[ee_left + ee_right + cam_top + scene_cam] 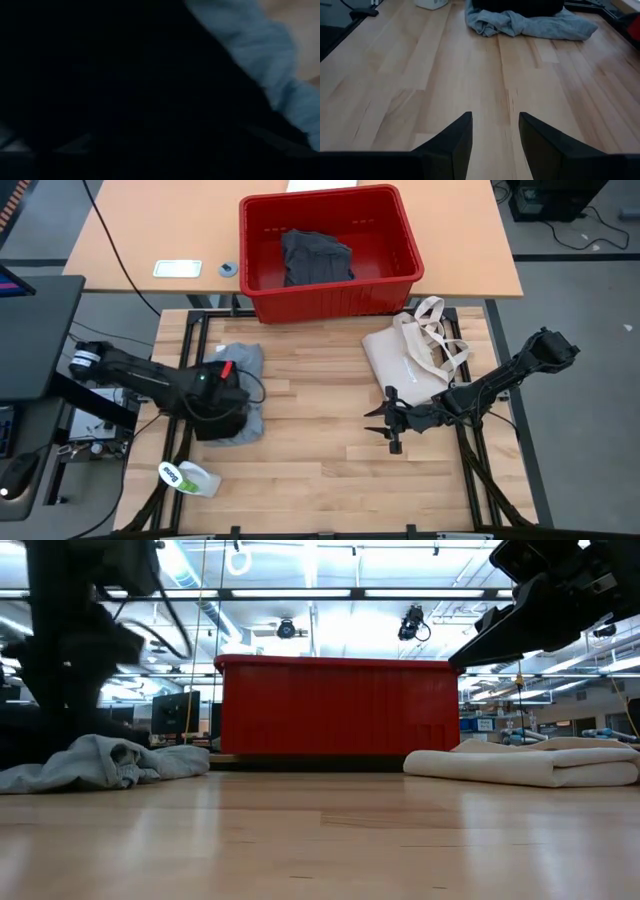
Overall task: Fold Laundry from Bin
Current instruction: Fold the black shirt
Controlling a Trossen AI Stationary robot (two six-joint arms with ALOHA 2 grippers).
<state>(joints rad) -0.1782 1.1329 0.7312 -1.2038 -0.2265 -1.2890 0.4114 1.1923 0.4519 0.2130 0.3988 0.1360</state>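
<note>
A light grey T-shirt [248,365] lies crumpled on the wooden table at its left side; it also shows in the low view [100,762] and the right wrist view [530,22]. My left gripper [222,415] hangs over its near part, pointing down; its own wrist view is dark except for a strip of the cloth [260,55]. The red bin [400,275] stands on the farther table, with a dark grey garment [315,258] inside. My right gripper [495,145] hovers open above bare wood at the middle right [390,425], nothing between its fingers.
A cream tote bag [415,355] lies flat on the table's far right, beside my right arm. A white and green item [188,477] sits at the near left corner. A white card [177,268] and a small ring [228,269] lie left of the bin. The table's middle is bare wood.
</note>
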